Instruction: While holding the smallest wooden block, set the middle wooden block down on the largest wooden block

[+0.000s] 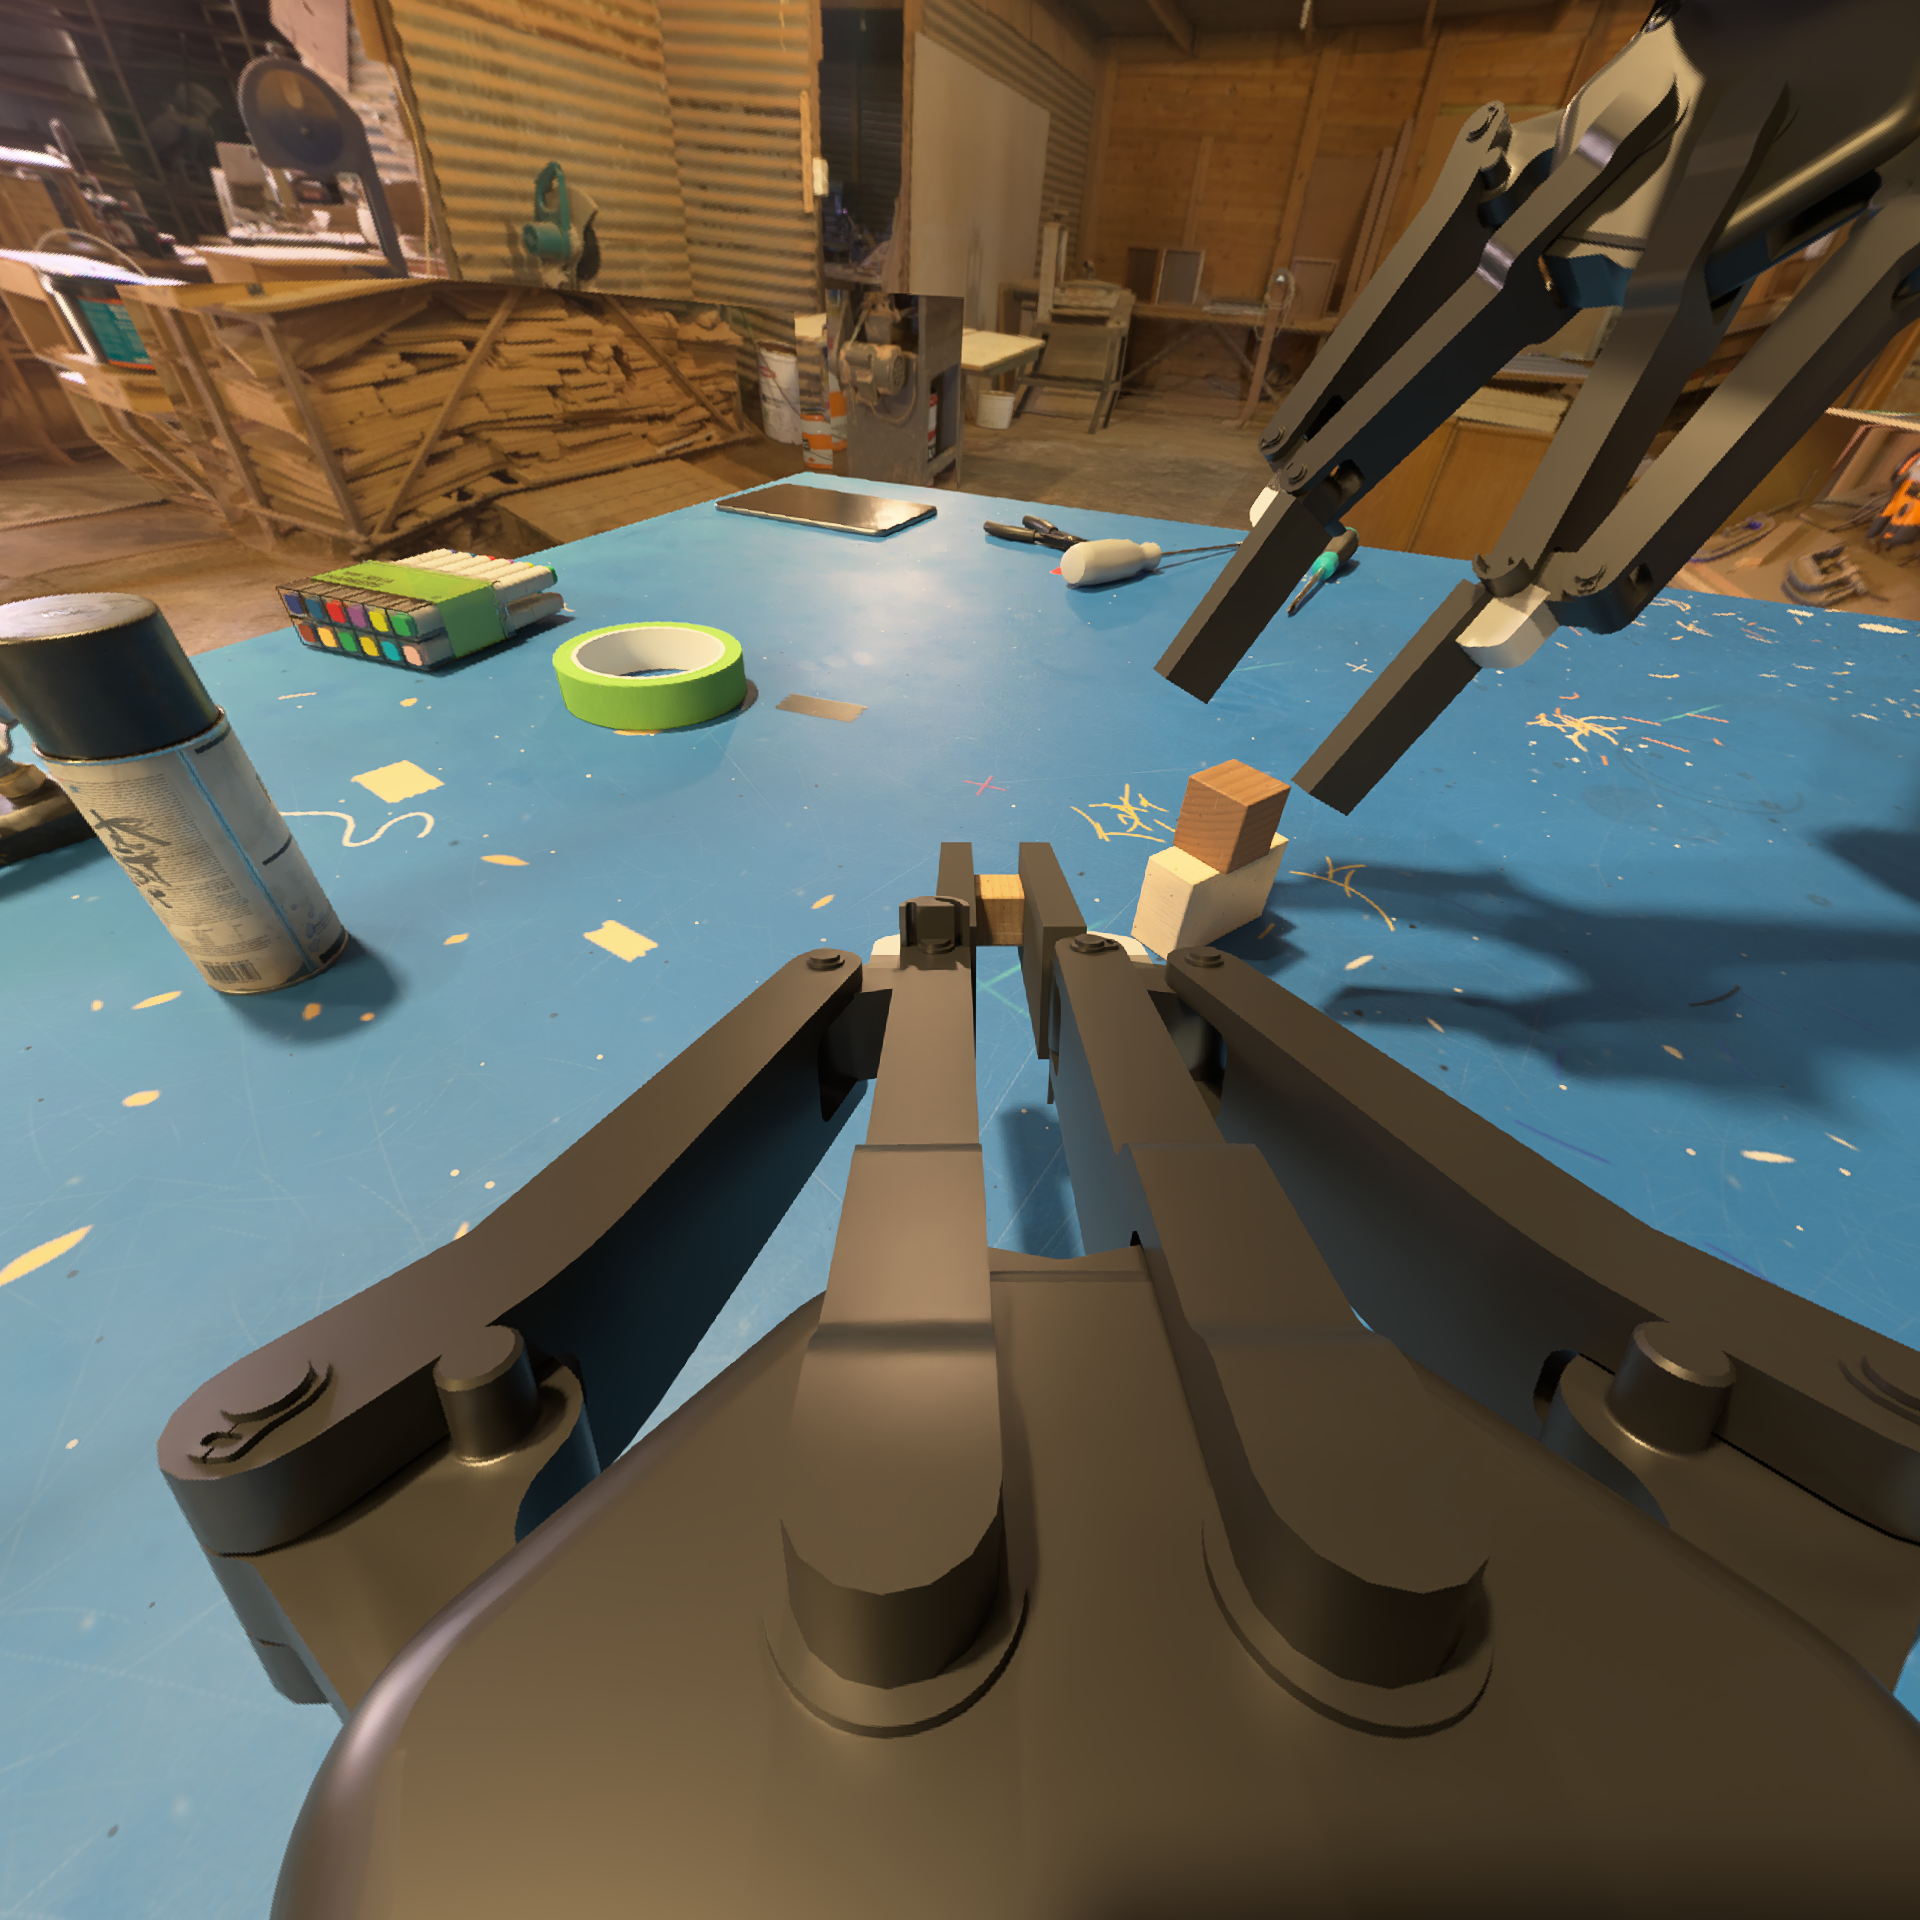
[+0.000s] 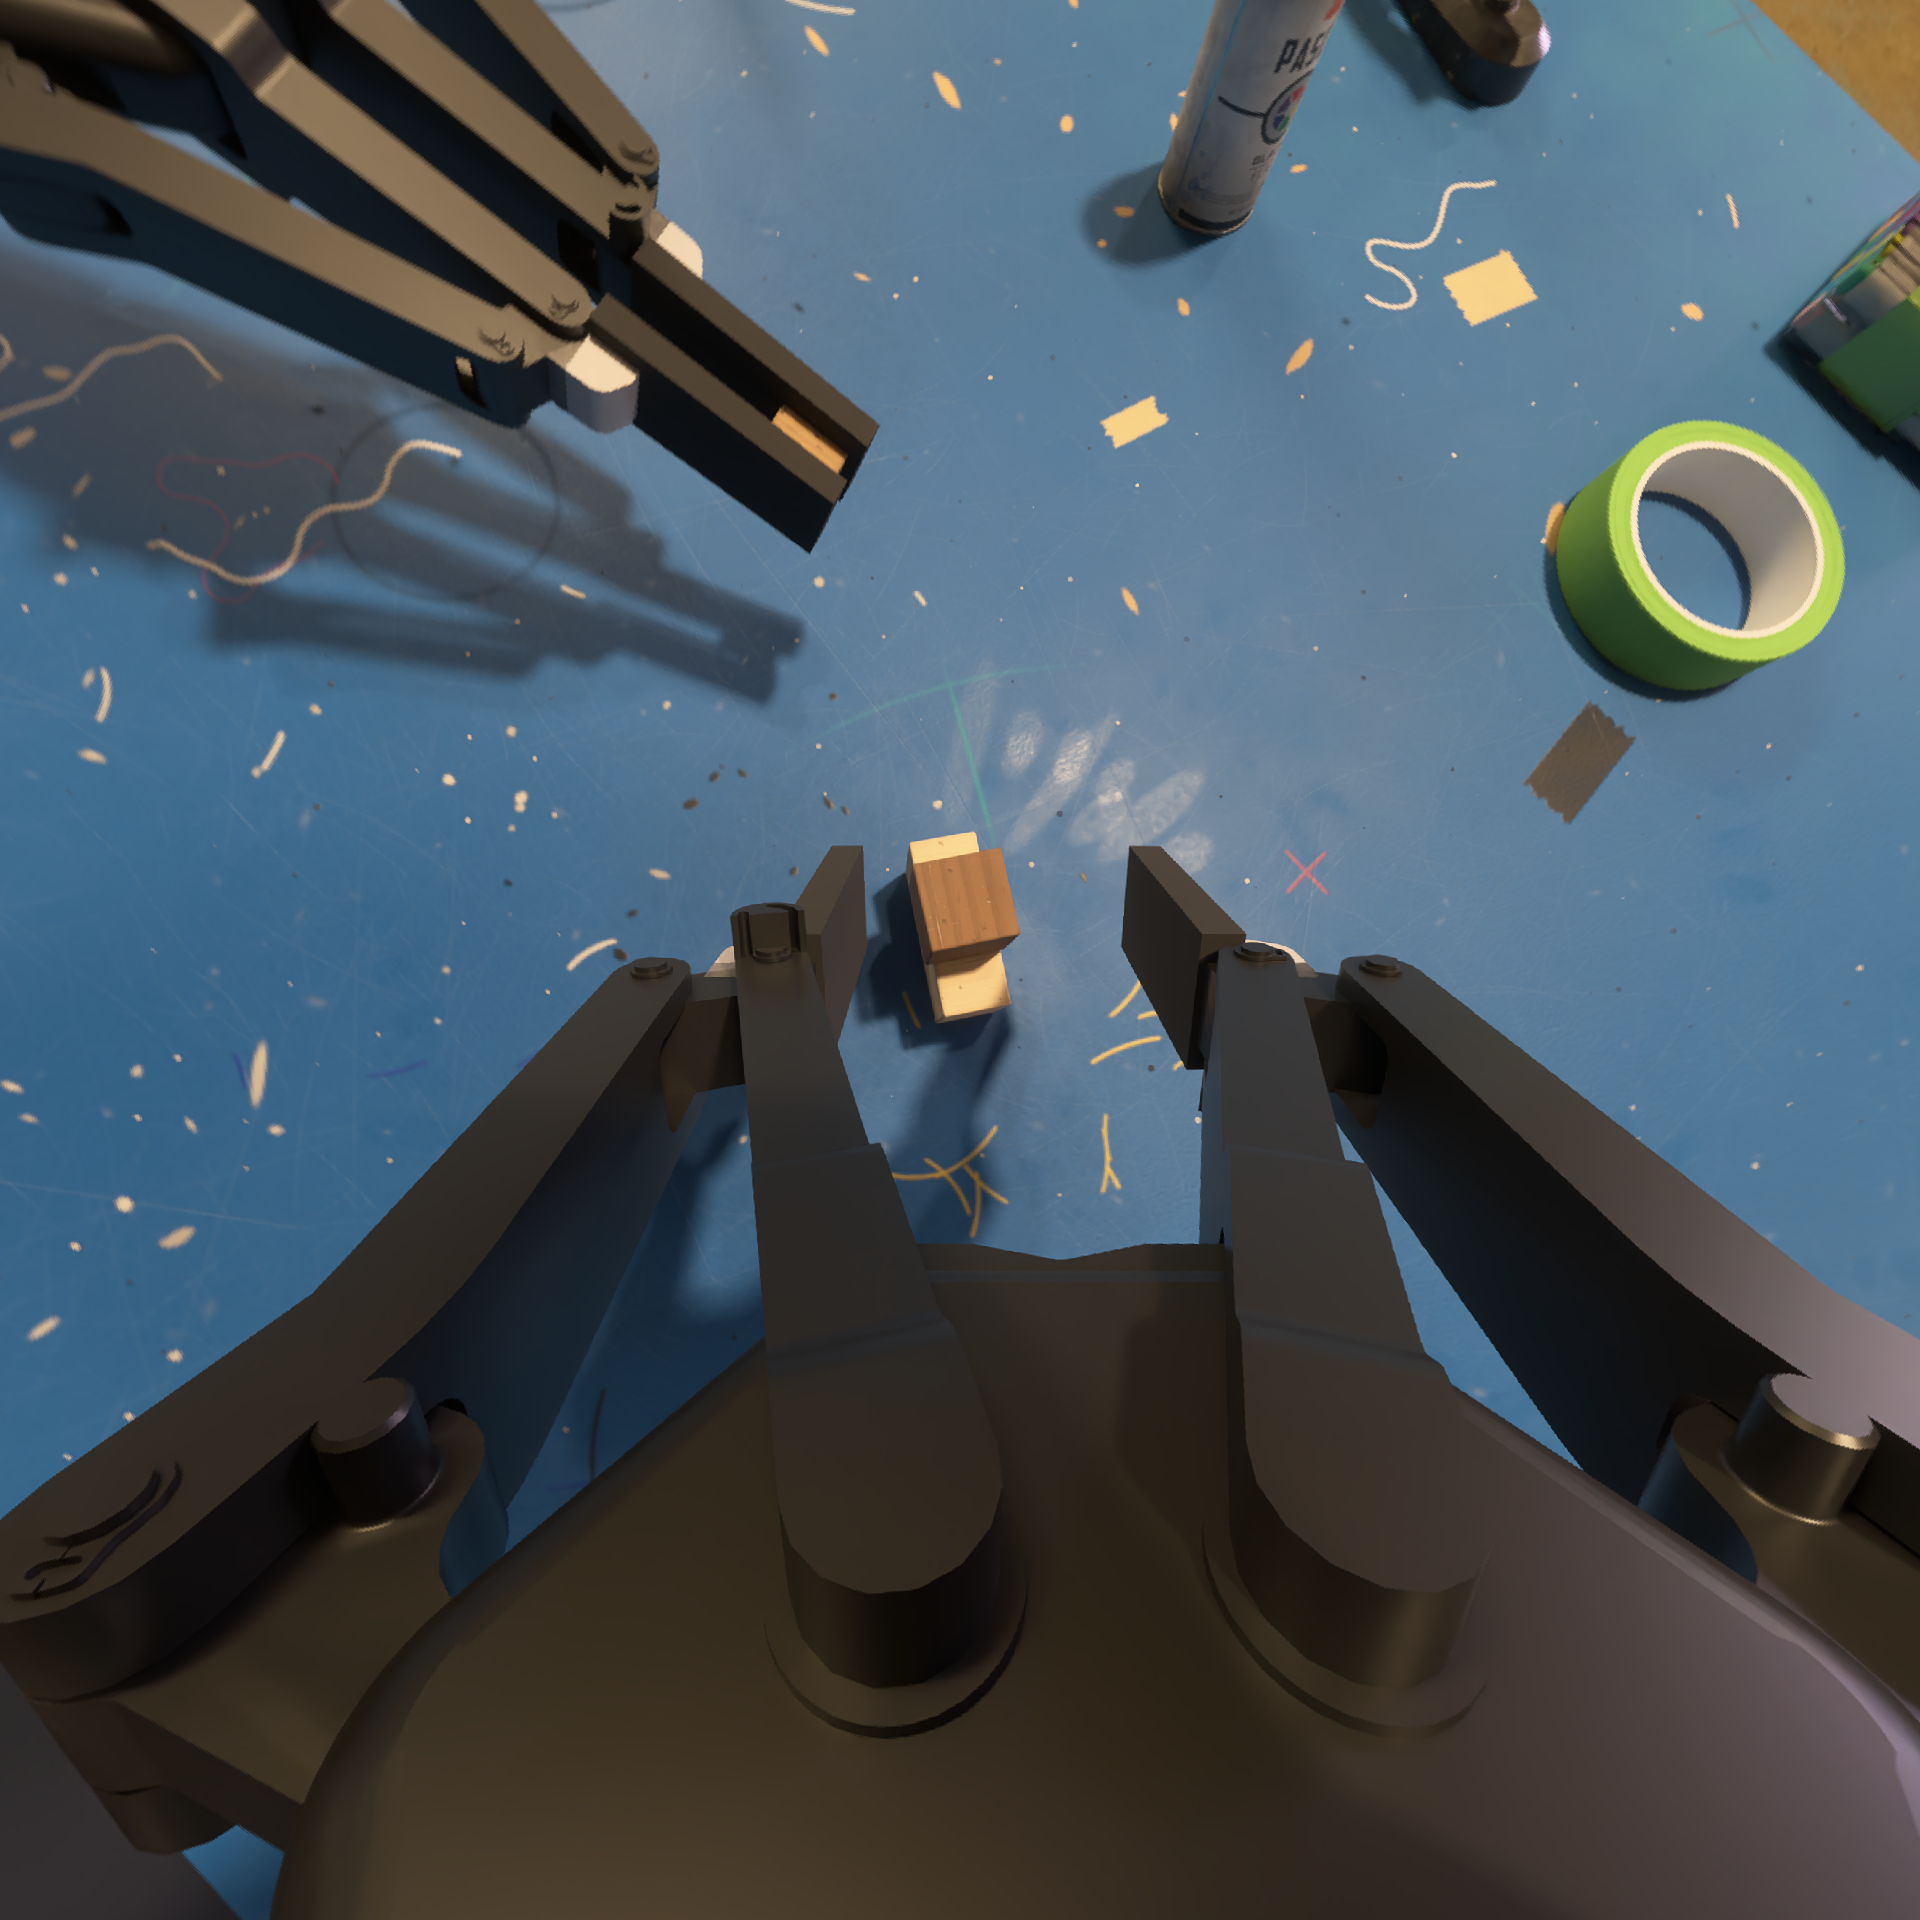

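Observation:
My left gripper (image 1: 997, 883) is shut on the smallest block (image 1: 1000, 907), a light wooden cube held above the blue table; the right wrist view shows this gripper (image 2: 847, 488) and the cube (image 2: 808, 438) too. The middle block (image 1: 1233, 812), reddish brown, rests tilted on the largest block (image 1: 1205, 894), which is pale and lies on the table. From above, the brown block (image 2: 961, 899) covers the middle of the pale block (image 2: 971, 987). My right gripper (image 2: 992, 883) is open and empty, above the stack with a finger on each side; it also shows in the left wrist view (image 1: 1257, 738).
A spray can (image 1: 156, 800) stands at the left. A green tape roll (image 1: 649, 673), a marker set (image 1: 421, 608), a tablet (image 1: 826, 511), pliers (image 1: 1029, 532), a white bottle-shaped object (image 1: 1107, 561) and a screwdriver (image 1: 1320, 571) lie farther back on the blue table (image 1: 520, 1039).

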{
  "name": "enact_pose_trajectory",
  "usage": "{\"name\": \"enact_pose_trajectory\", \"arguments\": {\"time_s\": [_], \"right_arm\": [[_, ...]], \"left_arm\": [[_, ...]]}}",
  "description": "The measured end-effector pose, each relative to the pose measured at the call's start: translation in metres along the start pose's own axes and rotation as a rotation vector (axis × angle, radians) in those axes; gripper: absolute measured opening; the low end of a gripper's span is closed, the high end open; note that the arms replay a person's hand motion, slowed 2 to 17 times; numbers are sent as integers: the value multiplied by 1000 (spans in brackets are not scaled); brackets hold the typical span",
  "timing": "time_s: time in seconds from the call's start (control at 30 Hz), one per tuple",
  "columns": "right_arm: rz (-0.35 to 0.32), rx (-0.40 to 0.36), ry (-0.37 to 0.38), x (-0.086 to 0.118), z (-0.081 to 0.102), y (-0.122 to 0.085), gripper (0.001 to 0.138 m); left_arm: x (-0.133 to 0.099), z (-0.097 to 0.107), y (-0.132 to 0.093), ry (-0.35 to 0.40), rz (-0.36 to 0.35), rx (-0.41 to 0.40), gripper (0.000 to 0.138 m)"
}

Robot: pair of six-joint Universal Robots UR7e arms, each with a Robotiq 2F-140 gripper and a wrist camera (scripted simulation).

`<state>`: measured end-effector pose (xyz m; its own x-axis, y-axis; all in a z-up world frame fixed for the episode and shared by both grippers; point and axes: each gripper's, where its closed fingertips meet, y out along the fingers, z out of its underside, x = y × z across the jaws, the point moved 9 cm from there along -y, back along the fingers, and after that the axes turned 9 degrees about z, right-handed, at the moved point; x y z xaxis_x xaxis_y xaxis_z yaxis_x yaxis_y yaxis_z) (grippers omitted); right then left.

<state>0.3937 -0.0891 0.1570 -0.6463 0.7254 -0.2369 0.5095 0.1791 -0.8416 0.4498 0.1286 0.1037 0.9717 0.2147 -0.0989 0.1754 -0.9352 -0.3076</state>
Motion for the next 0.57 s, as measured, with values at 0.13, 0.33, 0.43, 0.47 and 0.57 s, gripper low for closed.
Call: {"name": "enact_pose_trajectory", "arguments": {"time_s": [0.13,0.33,0.43,0.47,0.57], "right_arm": [[-28,-11,80,2,-3,-1,68],[-42,-27,193,0,-7,-3,70],[-49,-30,237,1,-9,-4,70],[-46,-28,253,1,-9,-5,71],[-33,-18,299,-1,-10,-6,73]], "left_arm": [[0,0,0,0,0,0,12],[0,0,0,0,0,0,12],[0,0,0,1,0,0,12],[0,0,0,1,-1,0,12],[0,0,0,2,-1,0,12]]}}
